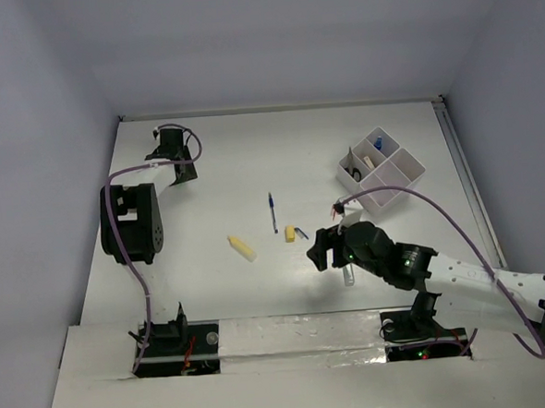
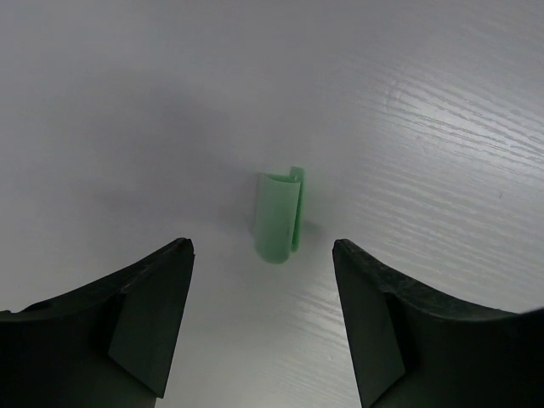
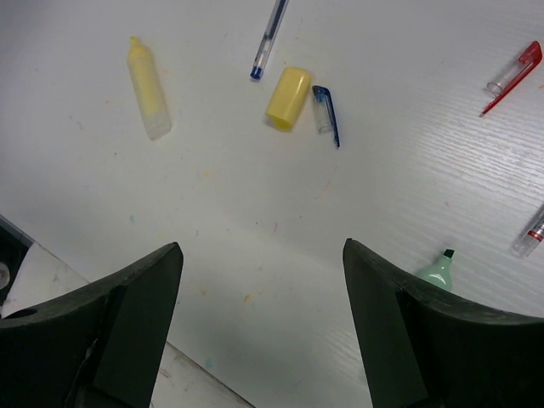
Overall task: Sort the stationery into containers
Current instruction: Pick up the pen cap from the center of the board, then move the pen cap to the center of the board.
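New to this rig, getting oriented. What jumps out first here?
The white divided tray sits far right, holding a few items. Loose in the middle lie a yellow highlighter, a yellow cap and a blue pen. The left end effector, open, faces a green cap.

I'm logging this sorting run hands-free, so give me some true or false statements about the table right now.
The left gripper is open over a green cap. True.
The yellow highlighter has its cap on. False: the yellow cap lies apart, beside a blue pen cap.
The right gripper holds the blue pen. False: it is open and empty; the blue pen lies on the table.
The white tray already holds items. True.
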You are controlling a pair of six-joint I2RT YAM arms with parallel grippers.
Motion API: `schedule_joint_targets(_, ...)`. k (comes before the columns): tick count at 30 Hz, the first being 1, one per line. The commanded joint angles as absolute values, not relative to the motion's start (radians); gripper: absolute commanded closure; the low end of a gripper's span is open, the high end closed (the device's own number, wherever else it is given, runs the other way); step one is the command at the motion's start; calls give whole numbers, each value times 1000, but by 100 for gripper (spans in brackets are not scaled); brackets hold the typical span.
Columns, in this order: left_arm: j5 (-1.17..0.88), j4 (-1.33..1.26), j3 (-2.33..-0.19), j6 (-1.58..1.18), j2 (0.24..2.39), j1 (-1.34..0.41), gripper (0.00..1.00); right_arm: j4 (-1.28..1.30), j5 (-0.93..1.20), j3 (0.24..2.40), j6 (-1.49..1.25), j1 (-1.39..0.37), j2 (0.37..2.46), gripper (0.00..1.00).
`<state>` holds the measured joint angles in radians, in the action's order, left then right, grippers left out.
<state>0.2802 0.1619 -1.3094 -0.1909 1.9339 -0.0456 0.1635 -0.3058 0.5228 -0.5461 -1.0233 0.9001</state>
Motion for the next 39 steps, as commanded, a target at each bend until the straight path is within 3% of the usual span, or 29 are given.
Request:
schedule_joint_targets(1, 307, 158, -1354, -166, 1936, -46, 36, 77, -301, 552, -520, -1034, 922, 19)
schedule_joint_targets(8, 324, 146, -1385, -160, 1982, -46, 53, 63, -305, 535, -538, -1052, 919, 19)
schedule_joint_targets(9, 325, 149, -1400, -158, 1999, -46, 59, 66, -310, 531, -545, -1052, 914, 19)
schedule_joint_targets(16, 322, 141, -1408, -156, 2037, -46, 71, 66, -319, 537, -540, -1052, 920, 19)
schedule_joint_targets(22, 314, 149, -1408, -163, 2034, -60, 100, 58, -330, 532, -534, -1052, 922, 19)
schedule_joint_targets(33, 215, 164, -1355, -308, 1769, -319, 100, 179, -482, 537, -518, -1052, 796, 21)
schedule_joint_targets(39, 123, 46, -1131, -537, 1576, -422, 100, 259, -532, 555, -535, -1052, 747, 21)
